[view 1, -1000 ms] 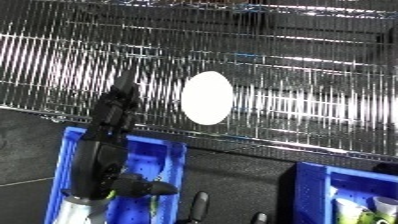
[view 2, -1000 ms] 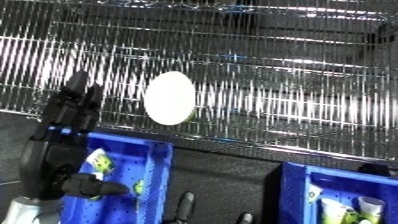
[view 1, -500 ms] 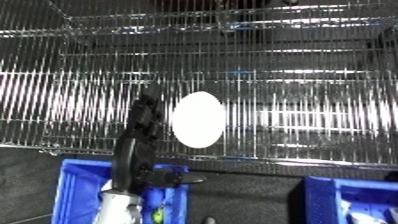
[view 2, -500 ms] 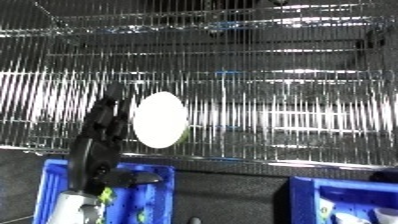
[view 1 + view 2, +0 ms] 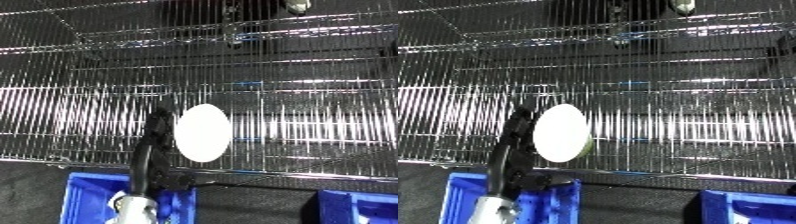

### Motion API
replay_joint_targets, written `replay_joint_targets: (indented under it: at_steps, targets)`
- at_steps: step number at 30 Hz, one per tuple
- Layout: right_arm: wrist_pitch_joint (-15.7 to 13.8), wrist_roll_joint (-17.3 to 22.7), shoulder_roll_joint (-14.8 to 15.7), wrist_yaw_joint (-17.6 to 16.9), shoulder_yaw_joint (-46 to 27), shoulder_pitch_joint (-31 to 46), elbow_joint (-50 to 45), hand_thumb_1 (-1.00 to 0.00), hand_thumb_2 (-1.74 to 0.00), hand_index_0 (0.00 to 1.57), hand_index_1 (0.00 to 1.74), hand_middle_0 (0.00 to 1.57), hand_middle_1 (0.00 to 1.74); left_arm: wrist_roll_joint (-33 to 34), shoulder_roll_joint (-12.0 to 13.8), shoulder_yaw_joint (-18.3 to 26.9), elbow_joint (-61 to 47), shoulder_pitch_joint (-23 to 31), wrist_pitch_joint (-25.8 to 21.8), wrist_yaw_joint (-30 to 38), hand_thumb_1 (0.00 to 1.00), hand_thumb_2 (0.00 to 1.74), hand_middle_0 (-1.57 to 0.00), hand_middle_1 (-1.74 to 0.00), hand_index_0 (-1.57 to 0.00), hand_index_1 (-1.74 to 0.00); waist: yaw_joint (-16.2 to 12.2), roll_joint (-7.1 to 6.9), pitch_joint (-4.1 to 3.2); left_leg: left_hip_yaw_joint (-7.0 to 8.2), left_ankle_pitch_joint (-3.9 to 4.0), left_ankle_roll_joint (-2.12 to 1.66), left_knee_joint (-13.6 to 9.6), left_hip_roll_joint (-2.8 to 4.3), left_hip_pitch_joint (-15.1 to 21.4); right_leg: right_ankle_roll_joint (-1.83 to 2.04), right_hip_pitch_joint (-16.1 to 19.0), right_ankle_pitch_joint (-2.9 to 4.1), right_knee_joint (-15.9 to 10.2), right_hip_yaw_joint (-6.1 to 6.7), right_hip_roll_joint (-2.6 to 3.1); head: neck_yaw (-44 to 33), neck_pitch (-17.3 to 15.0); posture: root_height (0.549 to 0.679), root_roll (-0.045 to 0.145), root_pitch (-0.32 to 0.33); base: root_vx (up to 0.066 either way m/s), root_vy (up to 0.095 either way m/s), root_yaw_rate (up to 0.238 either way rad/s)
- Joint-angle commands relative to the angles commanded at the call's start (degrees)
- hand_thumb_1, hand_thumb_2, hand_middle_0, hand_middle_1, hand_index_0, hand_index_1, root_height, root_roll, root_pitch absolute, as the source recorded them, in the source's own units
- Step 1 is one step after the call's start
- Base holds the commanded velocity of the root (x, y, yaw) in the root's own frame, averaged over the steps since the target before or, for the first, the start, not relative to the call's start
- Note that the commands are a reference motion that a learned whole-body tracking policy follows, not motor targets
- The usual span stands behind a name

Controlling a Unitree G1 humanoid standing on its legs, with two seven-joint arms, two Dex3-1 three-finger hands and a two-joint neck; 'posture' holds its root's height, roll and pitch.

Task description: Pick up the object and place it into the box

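Pick not done: my left hand (image 5: 158, 137), fingers straight, at the white oval object's (image 5: 203, 132) 9 o'clock edge on the wire shelf (image 5: 302, 95), blue bin (image 5: 84, 200) waiting below at 6.

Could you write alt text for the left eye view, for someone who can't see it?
A black robot hand reaches up beside a white oval object lying on a silver wire shelf, its fingers at the object's left edge. Below the shelf are a blue plastic bin and the corner of another blue bin.
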Motion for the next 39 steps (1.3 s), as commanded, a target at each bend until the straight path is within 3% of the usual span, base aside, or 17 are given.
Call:
replay_joint_targets:
  at_steps: [6, 19, 24, 29, 33, 39]
  targets:
    - [0.3, 0.6, 0.3, -1.0, 1.1, -0.2, -1.3, 0.00, 0.00, 0.00, 0.00, 0.00, 0.00, 0.1, -0.1, -0.6, 1.8, -3.1, -0.3, -1.0, 0.35, 0.61, -0.55, -0.61, -0.55, -0.61, -1.0, -0.55, 0.00, 0.23, -0.13, -0.20, -0.3, 0.36, 0.0, -0.03, -0.2, -0.09, -0.4, 0.30, 0.31, -0.8, 0.7, 0.643, 0.000, 0.150, -0.005, -0.001, -0.040]
    - [0.0, 0.8, 1.4, -1.7, 1.5, 0.1, -1.3, 0.00, 0.00, 0.00, 0.00, 0.00, 0.00, 1.0, -1.0, -1.6, 3.2, -5.3, 0.6, -1.4, 1.00, 1.74, -1.57, -1.74, -1.57, -1.74, -1.4, -0.26, 0.00, 0.34, -0.21, -0.51, -0.9, 0.19, 1.2, 0.02, 0.8, -0.08, -1.4, 0.30, -0.17, -1.0, 0.0, 0.646, 0.008, 0.144, 0.000, -0.008, 0.009]
    - [0.4, 0.7, 1.5, -2.1, 1.2, 0.2, -1.0, 0.00, 0.00, 0.00, 0.00, 0.00, 0.00, -1.3, -0.6, -1.2, 3.2, -4.6, 0.6, -2.8, 1.00, 1.74, -1.57, -1.74, -1.57, -1.74, -1.0, 0.44, 0.00, 0.26, 0.22, -0.63, -2.1, -0.18, 2.4, 0.01, 1.7, -0.04, -2.3, 0.34, -0.47, -1.3, -0.2, 0.648, 0.013, 0.141, -0.006, 0.010, 0.042]
    - [-0.3, 0.9, 1.7, -2.1, 0.0, 1.4, 0.8, 0.00, 0.00, 0.00, 0.00, 0.00, 0.00, -8.1, 0.0, 1.0, -0.6, -1.6, -4.0, -7.7, 1.00, 1.74, -1.57, -1.74, -1.57, -1.74, 0.3, 1.56, 0.00, -0.35, 0.17, -0.56, -2.8, -0.98, 3.5, -0.16, 2.7, -0.37, -2.5, -0.19, -1.20, 1.2, -1.3, 0.649, 0.020, 0.134, -0.013, -0.004, 0.124]
    - [-1.3, 1.1, 1.8, -2.9, -1.4, 3.0, 1.9, 0.00, 0.00, 0.00, 0.00, 0.00, 0.00, -9.0, 0.2, 3.8, -9.0, 3.9, -6.9, -9.1, 1.00, 1.74, -1.57, -1.74, -1.57, -1.74, 2.4, 2.81, 0.00, -1.28, 0.28, -0.49, -3.6, -2.08, 4.4, -0.46, 3.8, -0.76, -2.8, -1.07, -2.03, 2.2, -1.4, 0.651, 0.029, 0.127, -0.013, -0.040, 0.223]
    - [-3.2, 3.4, 2.3, -3.9, -3.8, 5.4, 2.8, 0.00, 0.00, 0.00, 0.00, 0.00, 0.00, -7.3, 2.2, 8.1, -19.6, 11.2, -7.7, -7.7, 1.00, 1.74, -1.57, -1.74, -1.57, -1.74, 5.7, 4.36, 0.00, -2.75, 0.82, -0.36, -5.0, -3.72, 5.3, -0.85, 5.2, -1.51, -2.8, -2.76, -3.30, 3.3, -1.8, 0.653, 0.036, 0.120, -0.033, -0.063, 0.236]
